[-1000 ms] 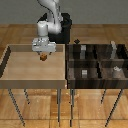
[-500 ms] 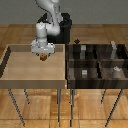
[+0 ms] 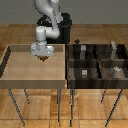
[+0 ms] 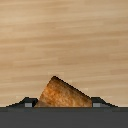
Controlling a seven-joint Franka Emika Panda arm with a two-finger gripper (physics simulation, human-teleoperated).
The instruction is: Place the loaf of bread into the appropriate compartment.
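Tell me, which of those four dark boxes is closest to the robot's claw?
The far cell on the exterior view's left; it borders the pale tray where the gripper holds the bread.

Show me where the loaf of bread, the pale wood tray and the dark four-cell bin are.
loaf of bread [image 4: 62, 94], wrist view, crust face.
pale wood tray [image 3: 34, 83], exterior view, near rim.
dark four-cell bin [image 3: 98, 62], exterior view, middle divider.

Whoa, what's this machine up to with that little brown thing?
A robot arm has its gripper closed on a tiny loaf of bread and holds it on the pale wooden tray. The wrist view shows the golden-brown loaf between the fingertips with the tray floor beneath. To the exterior view's right sits a dark four-cell bin with small grey and white blocks in its cells. The bread is not yet in any cell.
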